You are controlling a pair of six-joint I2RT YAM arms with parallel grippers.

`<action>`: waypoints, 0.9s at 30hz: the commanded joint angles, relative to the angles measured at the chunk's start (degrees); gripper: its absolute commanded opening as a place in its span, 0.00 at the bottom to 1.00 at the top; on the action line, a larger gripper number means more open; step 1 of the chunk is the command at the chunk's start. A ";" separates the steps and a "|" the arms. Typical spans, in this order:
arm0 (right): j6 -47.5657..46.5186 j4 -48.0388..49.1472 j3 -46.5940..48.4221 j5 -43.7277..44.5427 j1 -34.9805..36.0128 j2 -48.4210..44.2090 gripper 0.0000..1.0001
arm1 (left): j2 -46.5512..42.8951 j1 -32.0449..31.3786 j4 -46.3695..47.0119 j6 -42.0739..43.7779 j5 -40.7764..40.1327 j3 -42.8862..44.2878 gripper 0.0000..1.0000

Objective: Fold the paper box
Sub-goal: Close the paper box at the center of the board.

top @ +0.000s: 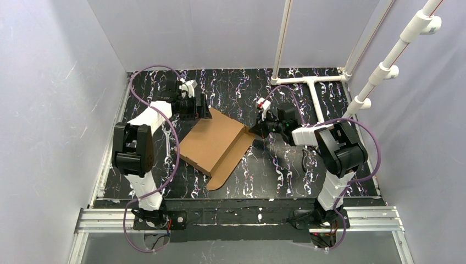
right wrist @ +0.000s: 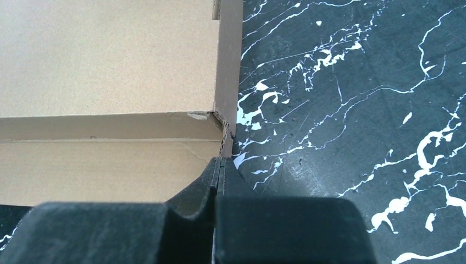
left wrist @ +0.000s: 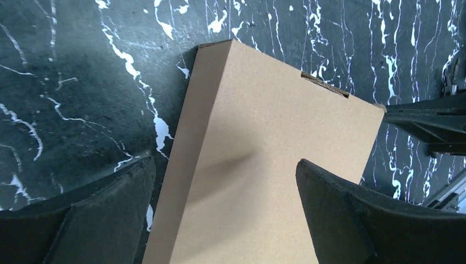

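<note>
**Between the two pincers, mid-tabletop: box lies diagonal, right arm on its far right corner**

At the centre of the black marbled tabletop (top: 308, 170) lies the paper box (top: 214, 143), partly folded. Its main panel lies flat, and one long flap with a rounded end spreads open along its right side. Its long axis runs diagonally, from far right to near left.

The right pincer (top: 257, 130) is at the far right corner, where the flap meets the side wall. In the right wrist view the jaws are pressed together and the thin cardboard edge runs straight into the seam between them, so I read it as clamped on that corner (the contact itself is tucked under the fingertips). From this pincer the box spreads away to the left and toward the robot.

The left pincer (top: 198, 110) is over the far left end with its jaws wide apart and grips nothing. In the left wrist view the panel passes under the gap between the fingers (left wrist: 110, 220). Whether they touch it, I cannot tell.

My read is that the open flap is the next thing to fold. It hinges along the right long edge, so the right arm is nearer and already at its far end. The fold should swing across the long axis toward the left arm, which is placed to press down and stop the sheet pivoting.
</note>
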 commanded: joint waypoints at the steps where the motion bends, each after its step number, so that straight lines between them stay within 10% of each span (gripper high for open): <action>1: -0.56 4.21 -1.95 -2.72 -0.51 -0.47 0.01 | 0.69 0.01 -1.19 1.73 3.28 0.65 0.98; 27: -5.08 2.64 -2.59 -7.46 0.80 -1.05 0.01 | 5.43 0.45 -3.95 -0.44 2.61 0.88 0.85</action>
